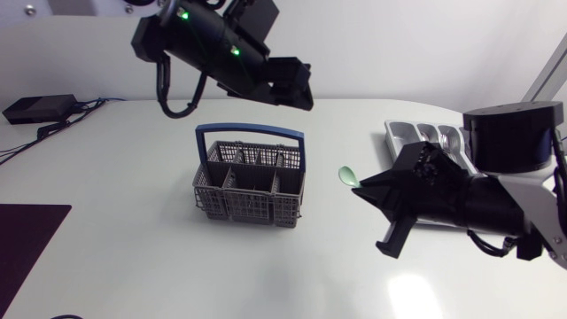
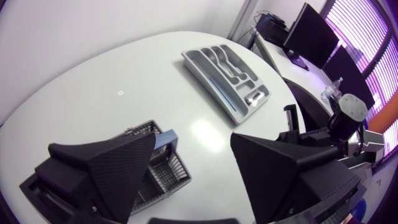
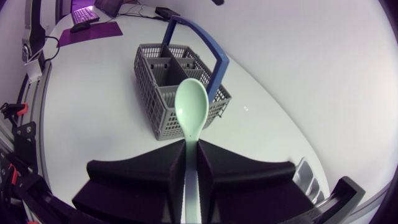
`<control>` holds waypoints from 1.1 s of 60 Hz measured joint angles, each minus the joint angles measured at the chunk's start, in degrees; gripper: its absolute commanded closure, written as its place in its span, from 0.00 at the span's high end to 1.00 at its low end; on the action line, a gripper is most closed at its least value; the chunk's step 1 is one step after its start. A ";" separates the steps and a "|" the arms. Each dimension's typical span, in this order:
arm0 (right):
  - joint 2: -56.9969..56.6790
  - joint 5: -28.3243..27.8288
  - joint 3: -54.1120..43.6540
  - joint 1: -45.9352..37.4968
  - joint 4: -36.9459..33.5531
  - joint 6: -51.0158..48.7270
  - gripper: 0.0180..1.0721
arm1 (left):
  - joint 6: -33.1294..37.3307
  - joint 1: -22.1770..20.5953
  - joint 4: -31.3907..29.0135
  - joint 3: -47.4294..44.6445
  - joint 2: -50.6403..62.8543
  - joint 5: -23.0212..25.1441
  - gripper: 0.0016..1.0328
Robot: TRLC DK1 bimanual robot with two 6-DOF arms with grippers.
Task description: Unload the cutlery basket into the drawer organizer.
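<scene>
The right pincer (image 3: 190, 152) was clenched on the thin handle of a pale green plastic spoon (image 3: 190, 106). The spoon's bowl stuck out ahead, in the air to the right of the grey plastic cutlery basket w/ blue handle (image 1: 250, 206). The grey plastic drawer organizer (image 1: 399, 133) lay further right of the basket on the white surface (image 1: 133, 257). The left pincer (image 2: 193, 149) hung released above & behind the basket, holding nothing. The spoon looked light, stiff & prob. smooth, so it could slip or turn. The flat handle seemed the best place to hold, not the round bowl.
</scene>
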 measured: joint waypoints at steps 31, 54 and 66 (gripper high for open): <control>18.95 -22.58 7.65 -41.81 -15.19 -37.16 0.06 | 4.59 12.37 9.42 -19.28 -12.59 -6.95 0.92; 43.58 -19.15 28.44 -58.29 -26.47 -63.49 0.06 | 6.12 18.88 11.89 -25.29 -14.45 -7.19 0.93; 51.04 -14.25 33.11 -61.44 -26.60 -71.17 0.06 | 6.12 20.15 11.91 -26.58 -15.93 -7.21 0.93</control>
